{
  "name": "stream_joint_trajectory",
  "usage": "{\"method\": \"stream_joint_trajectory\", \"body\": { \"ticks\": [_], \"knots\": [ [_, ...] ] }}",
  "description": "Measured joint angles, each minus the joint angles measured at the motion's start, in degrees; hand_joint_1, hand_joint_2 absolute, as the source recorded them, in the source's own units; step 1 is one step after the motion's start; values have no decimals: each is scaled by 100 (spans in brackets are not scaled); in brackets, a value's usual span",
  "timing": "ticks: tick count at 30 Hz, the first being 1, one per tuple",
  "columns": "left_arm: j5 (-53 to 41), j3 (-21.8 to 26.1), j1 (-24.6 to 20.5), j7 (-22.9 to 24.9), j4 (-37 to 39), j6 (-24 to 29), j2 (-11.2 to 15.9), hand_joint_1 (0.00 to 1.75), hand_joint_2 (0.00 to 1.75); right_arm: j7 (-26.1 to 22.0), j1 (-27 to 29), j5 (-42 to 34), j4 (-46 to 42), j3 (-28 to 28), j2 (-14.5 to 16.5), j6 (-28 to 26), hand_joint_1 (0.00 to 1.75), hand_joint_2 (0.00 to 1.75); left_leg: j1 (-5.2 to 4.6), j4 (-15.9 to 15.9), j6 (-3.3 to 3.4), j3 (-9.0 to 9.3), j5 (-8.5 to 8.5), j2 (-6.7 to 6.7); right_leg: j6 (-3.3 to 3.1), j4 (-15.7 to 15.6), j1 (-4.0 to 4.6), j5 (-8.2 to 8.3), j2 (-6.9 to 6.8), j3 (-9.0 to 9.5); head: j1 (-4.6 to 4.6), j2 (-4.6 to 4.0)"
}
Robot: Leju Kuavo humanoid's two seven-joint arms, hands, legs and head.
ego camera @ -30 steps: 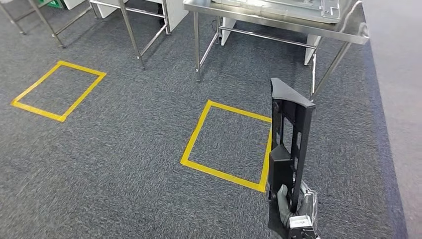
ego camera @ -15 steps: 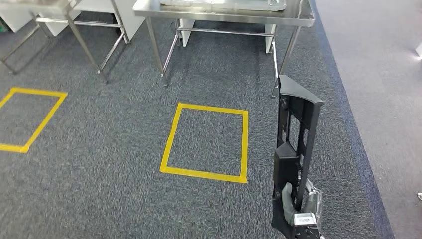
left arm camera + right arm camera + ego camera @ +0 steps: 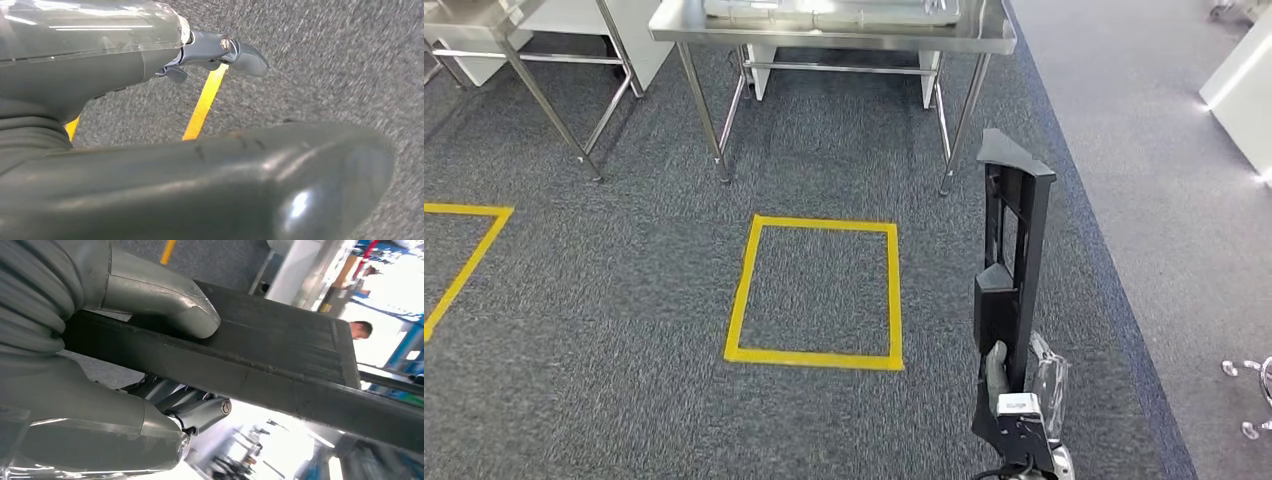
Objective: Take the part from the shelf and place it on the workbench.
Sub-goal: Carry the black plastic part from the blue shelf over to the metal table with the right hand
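Plainly, the right hand was clamped on the part, a long black plastic frame held upright by its lower end, standing tall in front of the robot's right side. In the right wrist view the thumb lay across one face of the part and the fingers wrapped the other. The left hand hung low over the carpet with nothing in it; its fingers looked loosely extended, so I judged it released.

The risk I saw lay in that grip. The part was grasped only near its foot, leaving most of its length unsupported above the hand, so any jolt of walking could lever it and let it tilt or slip through the fingers. Its top edge also stood high, and I judged it could knock the rim of the desk on approach if the arm were not lowered or angled first.

The steel desk stood ahead, well apart from the part, on thin metal legs, with a shallow metal tray on its top. Between robot and desk a yellow taped square marked the dark grey carpet. A paler strip of floor ran along the right, and a second steel table stood to the left.
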Motion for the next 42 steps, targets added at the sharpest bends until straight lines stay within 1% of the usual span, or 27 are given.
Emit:
{"method": "stream_joint_trajectory", "body": {
  "ticks": [3,5,6,8,10,13,14,16,18,19,20,21,22,24,25,26,29,31,32,34,36,37,38,39,40,41,42],
  "knots": [
    [24,-83,24,-204,51,-137,-9,0,0,126,-56,95,-80,11,-34,-65,175,175,4,-9,20,97,-88,28,64,1013,-35,-414,-120,-649,2,0],
    [68,-133,39,-276,96,-219,-10,0,0,233,-54,106,-107,10,-66,-68,175,175,10,-8,1,203,-184,33,83,1213,-65,-390,-137,-913,2,0],
    [94,-156,45,-284,110,-251,-10,0,0,277,-54,107,-120,9,-83,-66,175,175,15,-8,-15,282,-246,38,97,1006,-79,-233,-150,-892,2,0],
    [130,-211,57,-264,141,-293,0,0,0,352,-71,106,-147,1,-122,-51,175,175,22,-6,-62,452,-390,57,105,301,-88,253,-212,-705,0,0],
    [160,-261,47,-231,171,-314,23,0,0,442,-126,96,-160,-26,-152,-12,175,175,20,-36,-134,537,-510,81,34,-116,-39,526,-273,-606,5,0],
    [233,-364,-6,-199,185,-323,45,0,0,586,-271,85,-208,-101,-171,72,175,175,13,41,-262,618,-473,108,-138,-211,-14,457,-239,-486,11,0],
    [267,-409,-25,-194,185,-323,48,0,0,617,-334,84,-234,-132,-172,107,175,175,14,275,-292,547,-397,101,-189,-248,-24,401,-219,-394,9,0],
    [333,-490,-65,-190,187,-337,51,0,0,657,-461,79,-279,-187,-174,162,175,175,27,1015,-324,120,-369,66,-264,-298,-31,289,-195,-203,4,0],
    [386,-568,-81,-197,194,-392,58,0,0,695,-552,71,-316,-236,-175,180,175,175,28,1640,-325,-414,-729,51,-303,-306,-12,149,-165,-29,2,0],
    [404,-605,-75,-203,199,-424,68,0,0,712,-578,67,-332,-255,-175,181,175,175,25,1765,-312,-619,-954,50,-312,-306,2,71,-140,66,2,0],
    [421,-639,-64,-209,205,-451,82,0,0,723,-597,65,-348,-274,-175,184,175,175,17,1776,-289,-782,-1122,50,-319,-306,18,-13,-113,175,2,0],
    [430,-665,-50,-213,211,-469,98,0,0,728,-613,65,-362,-292,-175,187,175,175,2,1630,-256,-870,-1133,49,-321,-307,34,-98,-88,290,2,0],
    [433,-683,-37,-215,217,-478,113,0,0,731,-627,65,-373,-307,-175,189,175,175,-21,1372,-207,-907,-949,47,-322,-308,50,-182,-73,405,2,0],
    [437,-709,-7,-215,247,-489,152,0,0,735,-651,65,-381,-332,-177,198,175,175,-102,766,-70,-940,-125,16,-306,-319,64,-344,-42,581,3,1],
    [442,-722,2,-215,262,-491,174,0,0,737,-662,65,-383,-338,-178,202,175,175,-136,563,-22,-933,208,-1,-281,-334,64,-406,-27,631,4,1],
    [454,-742,3,-214,275,-493,192,0,0,747,-671,66,-386,-344,-179,206,175,175,-166,430,17,-917,420,-16,-251,-346,57,-439,-12,673,3,1],
    [538,-834,-21,-176,280,-492,200,0,0,822,-720,77,-429,-361,-202,204,175,175,-149,182,68,-660,398,-16,-138,-145,58,-280,-23,663,-1,1],
    [601,-907,-30,-127,281,-493,198,0,0,917,-820,75,-445,-387,-252,182,175,175,-102,-5,94,-398,356,-18,-60,409,47,-148,-71,347,0,1],
    [628,-943,-29,-108,281,-500,202,0,0,978,-877,67,-445,-408,-279,167,175,175,-89,-66,100,-284,313,-20,-13,717,26,-200,-94,117,1,1],
    [674,-1017,-18,-94,281,-551,211,0,0,1077,-964,39,-445,-452,-333,127,175,175,-51,-126,91,-87,190,-29,83,1089,-28,-580,-113,-327,0,0],
    [734,-1100,23,-113,281,-624,223,0,0,1095,-1000,-53,-449,-471,-404,96,175,175,-8,-135,47,131,20,-40,158,977,-87,-862,-133,-553,1,0],
    [777,-1149,48,-129,281,-652,229,0,0,1065,-1022,-142,-451,-474,-452,92,175,175,15,-135,15,258,-80,-43,194,744,-118,-782,-150,-586,1,0],
    [823,-1201,76,-145,284,-671,234,0,0,1024,-1051,-250,-452,-474,-507,99,175,175,32,-135,-21,372,-185,-42,224,428,-150,-487,-177,-586,1,0],
    [870,-1252,95,-160,294,-686,246,0,0,975,-1088,-360,-447,-474,-561,127,175,175,42,-112,-56,490,-296,-37,241,104,-172,-52,-220,-588,0,0],
    [918,-1307,106,-174,303,-695,258,0,0,934,-1141,-469,-436,-473,-616,181,175,175,41,-108,-100,571,-401,-31,220,-113,-170,306,-248,-584,2,0],
    [966,-1362,114,-190,312,-706,275,0,0,909,-1202,-563,-428,-472,-674,259,175,175,36,-123,-147,645,-486,-21,179,-227,-162,559,-263,-584,-2,0],
    [1013,-1416,113,-208,319,-722,290,0,0,891,-1279,-641,-421,-471,-729,343,175,175,32,-105,-193,700,-514,-13,119,-252,-147,630,-265,-578,-4,0]
  ]
}}
